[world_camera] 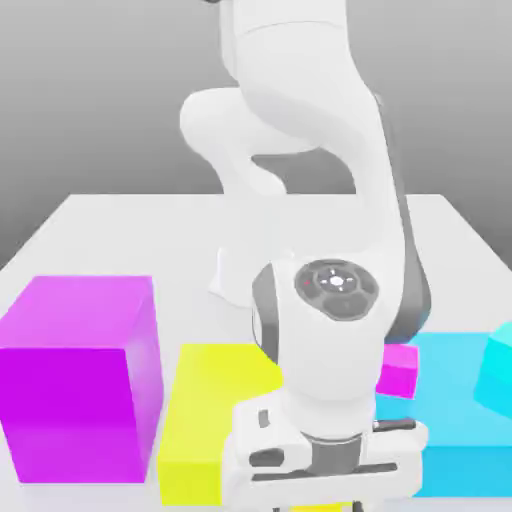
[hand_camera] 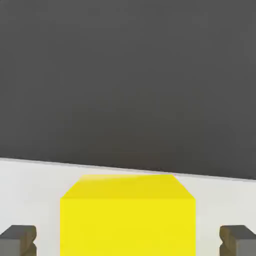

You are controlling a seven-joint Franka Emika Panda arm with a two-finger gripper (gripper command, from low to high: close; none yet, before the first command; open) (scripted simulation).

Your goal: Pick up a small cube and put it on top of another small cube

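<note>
The white table (world_camera: 120,230) takes the most room, and the white arm (world_camera: 300,150) bends down over its near side. On the exterior view's left stands the large magenta block (world_camera: 80,380), the biggest of the coloured things. At the exterior view's right is the large cyan block (world_camera: 450,420), partly hidden by the arm. Between these two, just beside the magenta one, sits the large yellow block (world_camera: 215,420), with the arm's wrist in front of one corner.

At the right edge of the exterior view a smaller cyan cube (world_camera: 497,365) overlaps the cyan block (I cannot tell if it rests on it or stands behind it). The small magenta cube (world_camera: 398,370) shows just beside the wrist, on top of the cyan block.

The small yellow cube (hand_camera: 127,215) lies flat on the table, directly under the hand. The gripper (hand_camera: 128,240) is spread around it: the dark fingertips (hand_camera: 20,240) stand one at each side, with a strip of white table between each of them and the cube.
</note>
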